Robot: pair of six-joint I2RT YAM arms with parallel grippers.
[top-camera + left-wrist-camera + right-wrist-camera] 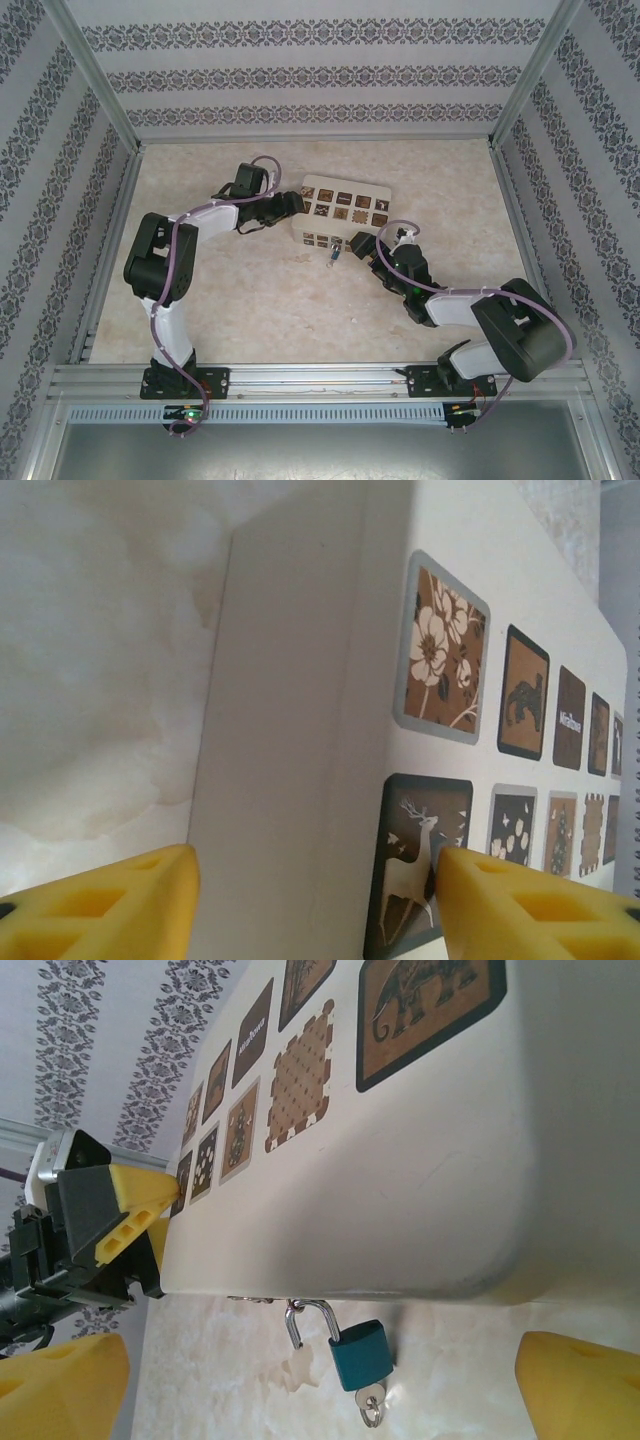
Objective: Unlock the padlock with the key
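The blue padlock (360, 1353) lies on the table against the front of the cream box (400, 1190), its silvery shackle hooked through the box's hasp with one leg standing free. The small key (370, 1398), with a ring on it, sticks out of the lock's underside. My right gripper (320, 1380) is open a little short of the lock, one yellow finger (60, 1390) on each side, touching nothing. My left gripper (318, 880) straddles the box's left end; one finger (530, 905) lies on the patterned top, the other against the plain side. From above, the padlock (333, 256) sits between both grippers.
The box (345, 205) stands mid-table on marble-patterned ground. Patterned walls and metal frame rails close in the back and both sides. The left gripper (292, 205) and right gripper (357, 245) are close together at the box; bare table lies nearer the arm bases.
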